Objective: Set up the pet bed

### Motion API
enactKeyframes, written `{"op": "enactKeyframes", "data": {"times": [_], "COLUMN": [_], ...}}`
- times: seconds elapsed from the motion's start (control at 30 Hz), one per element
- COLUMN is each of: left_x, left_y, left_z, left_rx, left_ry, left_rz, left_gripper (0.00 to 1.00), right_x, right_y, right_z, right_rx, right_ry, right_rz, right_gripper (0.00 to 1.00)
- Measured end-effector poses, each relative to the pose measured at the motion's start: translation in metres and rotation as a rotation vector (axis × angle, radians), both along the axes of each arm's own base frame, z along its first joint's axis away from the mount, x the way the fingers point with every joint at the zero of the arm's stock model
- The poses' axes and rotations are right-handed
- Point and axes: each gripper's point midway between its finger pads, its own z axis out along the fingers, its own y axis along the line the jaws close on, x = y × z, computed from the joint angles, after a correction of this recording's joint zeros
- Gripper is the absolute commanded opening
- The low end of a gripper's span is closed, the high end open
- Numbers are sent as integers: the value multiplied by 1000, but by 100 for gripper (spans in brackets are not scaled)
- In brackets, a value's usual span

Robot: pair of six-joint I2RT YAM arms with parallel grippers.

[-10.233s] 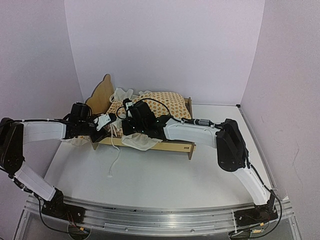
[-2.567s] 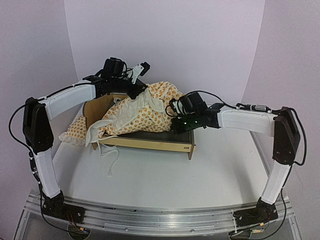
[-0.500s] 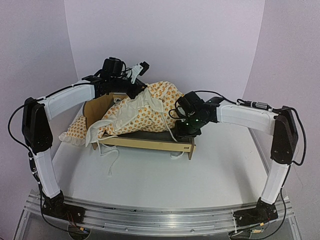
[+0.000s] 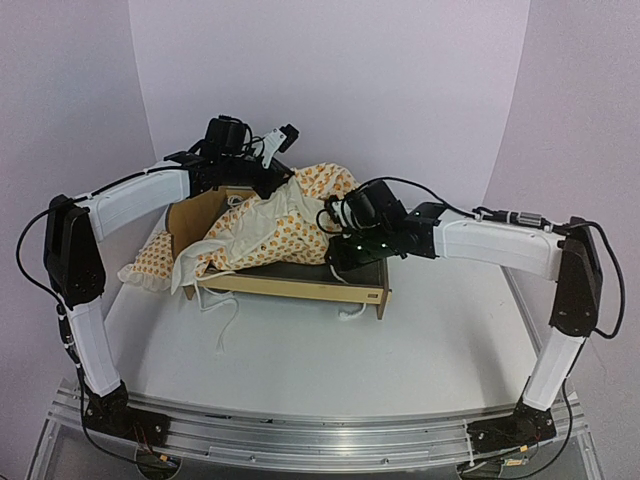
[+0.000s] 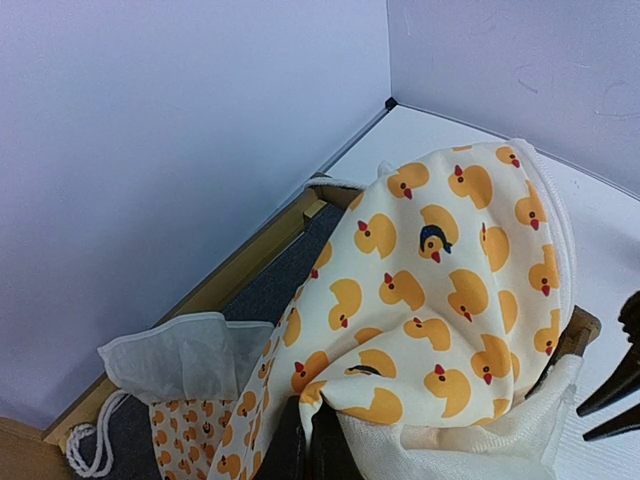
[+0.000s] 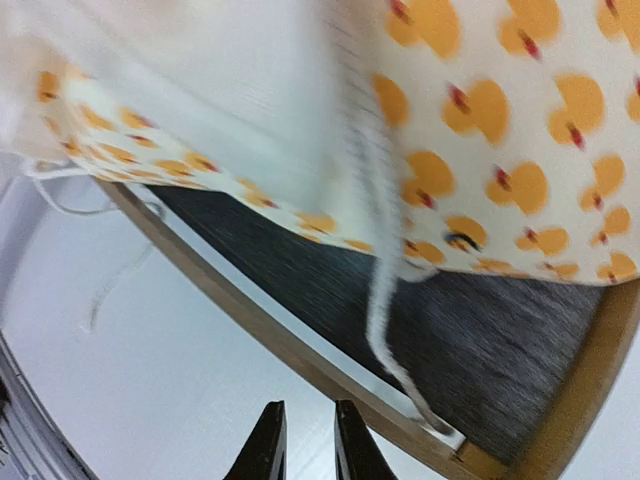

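The mattress cushion [image 4: 285, 225] is hanging bunched from the left gripper [image 4: 284, 182] and draping over the head end and middle of the pet bed [image 4: 300, 287], blocking entry from above there, while the dark base [image 6: 480, 330] at the foot end is lying bare beneath its lifted edge. A tie cord [image 6: 385, 330] is dangling across that gap just ahead of the right gripper [image 6: 305, 440]. The near table [image 4: 330, 370] is offering wide room, with loose ties [image 4: 231, 315] trailing by the frame's left corner.
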Motion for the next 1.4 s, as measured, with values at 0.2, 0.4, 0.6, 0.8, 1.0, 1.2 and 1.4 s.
{"op": "enactKeyframes", "data": {"times": [0.2, 0.4, 0.6, 0.8, 1.0, 1.2, 1.4], "left_x": [0, 0, 1, 1, 1, 1, 1], "left_y": [0, 0, 0, 0, -1, -1, -1], "left_z": [0, 0, 2, 3, 4, 4, 4], "left_rx": [0, 0, -4, -6, -8, -8, -8], "left_ry": [0, -1, -7, -10, -16, -16, -16], "left_rz": [0, 0, 0, 1, 0, 0, 0], "left_gripper": [0, 0, 0, 0, 0, 0, 0], "right_x": [12, 34, 45, 39, 27, 37, 56], "right_y": [31, 38, 39, 28, 9, 2, 1], "right_z": [26, 18, 7, -24, -53, -40, -20], "right_rx": [170, 226, 270, 251, 183, 190, 228], "right_ry": [-101, -121, -87, -29, 19, -12, -43], "right_rz": [56, 33, 24, -12, -51, -75, -93], "right_gripper": [15, 19, 23, 25, 27, 29, 31]}}
